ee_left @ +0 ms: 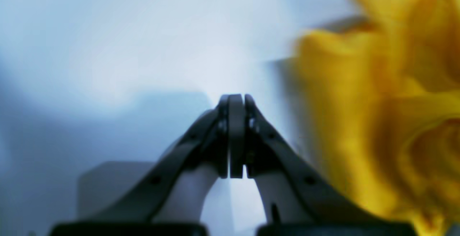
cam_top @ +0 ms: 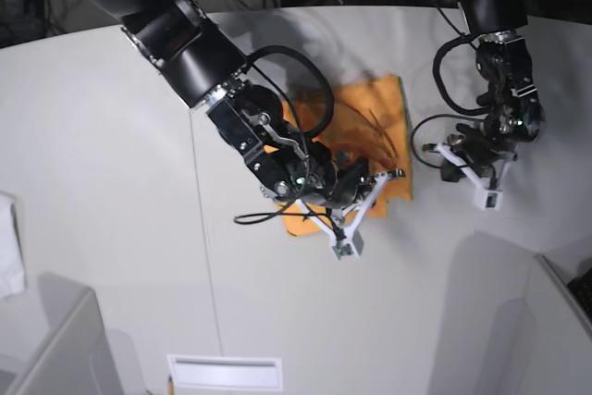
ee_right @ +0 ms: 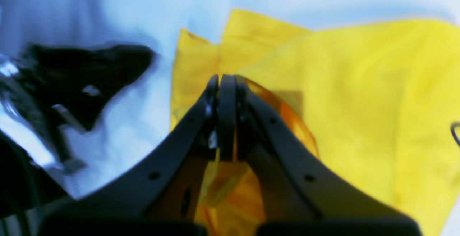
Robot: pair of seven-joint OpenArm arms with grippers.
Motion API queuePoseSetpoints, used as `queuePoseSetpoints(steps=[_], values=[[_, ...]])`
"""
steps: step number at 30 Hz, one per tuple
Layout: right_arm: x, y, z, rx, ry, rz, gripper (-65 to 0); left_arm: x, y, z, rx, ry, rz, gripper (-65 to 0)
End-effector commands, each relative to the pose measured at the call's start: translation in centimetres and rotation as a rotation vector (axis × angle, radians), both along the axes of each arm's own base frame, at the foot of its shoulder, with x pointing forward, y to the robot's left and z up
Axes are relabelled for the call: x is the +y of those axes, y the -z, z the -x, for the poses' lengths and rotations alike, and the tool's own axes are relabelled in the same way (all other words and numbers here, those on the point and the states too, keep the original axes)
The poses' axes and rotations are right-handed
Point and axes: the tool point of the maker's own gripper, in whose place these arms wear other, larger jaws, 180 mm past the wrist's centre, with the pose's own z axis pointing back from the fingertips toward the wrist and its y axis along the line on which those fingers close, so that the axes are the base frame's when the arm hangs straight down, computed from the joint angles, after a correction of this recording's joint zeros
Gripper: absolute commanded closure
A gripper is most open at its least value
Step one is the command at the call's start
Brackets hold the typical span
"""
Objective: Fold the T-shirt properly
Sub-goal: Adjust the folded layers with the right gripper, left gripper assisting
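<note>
Lying mid-worktop (cam_top: pixel 111 182), the T-shirt (cam_top: pixel 356 117) is bunched into a rough folded patch, partly under the right arm; right gripper (ee_right: pixel 227 81) sits over its near edge, fingers (ee_right: pixel 212 95) together with orange fabric pinched between them; left gripper (ee_left: pixel 235 101) hovers off the shirt's side over bare worktop, fingers together, holding nothing; white cloth (cam_top: pixel 7 256) at left edge of the base view.
</note>
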Motion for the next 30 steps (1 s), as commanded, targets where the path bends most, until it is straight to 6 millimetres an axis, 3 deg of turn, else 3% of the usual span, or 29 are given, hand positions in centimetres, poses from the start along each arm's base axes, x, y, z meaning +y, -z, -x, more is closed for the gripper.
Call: queuePoseSetpoints(steps=[1, 5, 8, 12, 14, 18, 22, 26, 30], values=[[1.9, -1.9, -0.5, -0.045, -0.026, -0.038, 0.0, 1.4, -1.7, -0.4, -0.051, -0.013, -0.022, 0.0], [2.7, -1.5, -1.1, -0.091, -0.041, -0.015, 0.0, 4.2, -2.7, 1.3, -0.059, -0.029, -0.09, 0.0], [3.7, -2.9, -1.5, -0.163, -0.073, -0.024, 0.0, 5.4, -3.1, 2.2, -0.064, -0.011, -0.115, 0.0], [4.6, -6.1, -1.1, -0.205, -0.117, -0.055, 0.0, 7.6, -3.0, 3.8, -0.055, -0.057, -0.132, 0.0], [3.6, -6.5, -0.4, -0.135, -0.1, -0.065, 0.0, 8.4, -2.9, 4.7, -0.045, -0.077, -0.135, 0.0], [-0.2, -6.6, -0.2, -0.076, 0.0, -0.059, 0.0, 9.1, -3.3, 4.9, -0.056, -0.097, -0.144, 0.0], [-3.8, -4.9, 0.6, 0.019, 0.075, -0.045, 0.0, 8.9, -4.5, 4.5, -0.085, -0.083, -0.168, 0.0], [-5.7, -2.5, 1.6, 0.089, 0.122, -0.03, 0.0, 8.7, -4.5, 5.0, -0.084, -0.075, -0.172, 0.0], [-6.2, -1.4, 1.9, 0.112, 0.13, -0.012, 0.0, 8.3, -5.1, 4.6, -0.102, -0.066, -0.175, 0.0]])
